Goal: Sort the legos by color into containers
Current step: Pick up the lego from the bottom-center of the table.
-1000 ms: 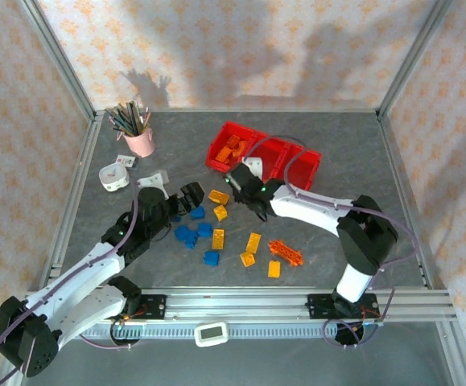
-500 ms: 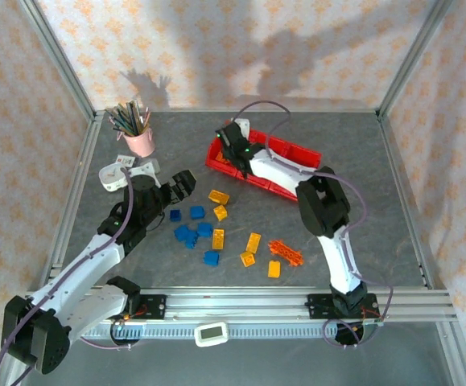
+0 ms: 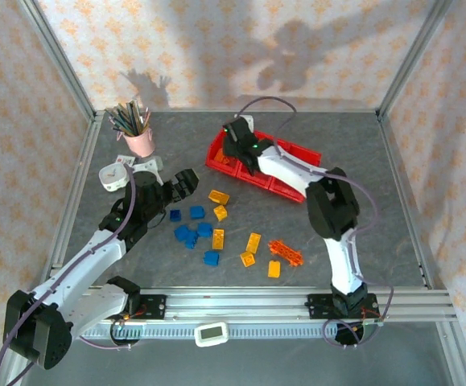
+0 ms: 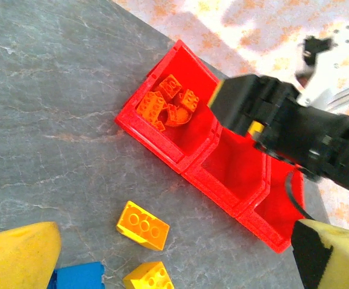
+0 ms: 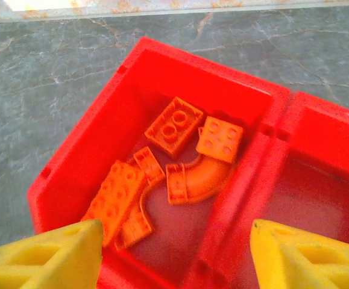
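Observation:
The containers (image 3: 301, 153) are three joined red bins at the back centre. My right gripper (image 3: 241, 153) hangs over the leftmost bin, open, with nothing between its yellow fingers (image 5: 47, 256). In the right wrist view that bin (image 5: 264, 162) holds several orange legos (image 5: 189, 156), one of them curved. My left gripper (image 3: 186, 182) hovers open over the table, left of the yellow legos (image 3: 219, 197). Its wrist view shows two yellow bricks (image 4: 142, 224), a blue one (image 4: 78, 277) and the bins (image 4: 156, 144). Blue legos (image 3: 192, 232), more yellow ones (image 3: 253, 243) and an orange ladder piece (image 3: 285, 252) lie mid-table.
A pink pencil cup (image 3: 140, 141) and a white device stand at the back left, close to my left arm. Metal frame posts line both sides. A rail (image 3: 241, 304) with a small white device (image 3: 212, 333) runs along the near edge.
My right gripper swung from the table's middle to above the leftmost bin and its jaws opened. My left gripper drew slightly back and to the left.

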Action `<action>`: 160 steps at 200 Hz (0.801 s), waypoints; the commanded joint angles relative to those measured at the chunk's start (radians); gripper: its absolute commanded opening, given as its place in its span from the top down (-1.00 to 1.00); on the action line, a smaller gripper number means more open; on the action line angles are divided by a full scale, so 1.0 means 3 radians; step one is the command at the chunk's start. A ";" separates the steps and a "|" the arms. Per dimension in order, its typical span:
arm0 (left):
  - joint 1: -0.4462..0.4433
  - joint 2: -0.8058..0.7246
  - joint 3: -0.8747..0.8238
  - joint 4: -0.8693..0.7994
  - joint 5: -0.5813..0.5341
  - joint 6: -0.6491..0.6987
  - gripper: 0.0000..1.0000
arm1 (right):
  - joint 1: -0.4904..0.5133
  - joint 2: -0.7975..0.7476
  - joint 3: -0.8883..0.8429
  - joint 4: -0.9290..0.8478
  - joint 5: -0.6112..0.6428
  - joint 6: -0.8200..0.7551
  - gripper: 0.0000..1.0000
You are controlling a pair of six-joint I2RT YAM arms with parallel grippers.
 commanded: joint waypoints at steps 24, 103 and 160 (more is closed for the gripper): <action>-0.0063 -0.0084 -0.0014 -0.0014 0.0298 0.0023 -0.98 | 0.0004 -0.1071 -0.0949 -0.0094 -0.0126 0.0169 -0.35; -0.0741 -0.0130 -0.0295 0.0285 0.0068 -0.0323 -0.98 | 0.0021 -0.2438 -0.2362 -0.0846 0.0105 0.0746 -0.43; -0.1037 -0.0161 -0.0404 0.0384 -0.0103 -0.0508 -0.98 | 0.0393 -0.2880 -0.3024 -0.1192 -0.0003 0.1259 -0.49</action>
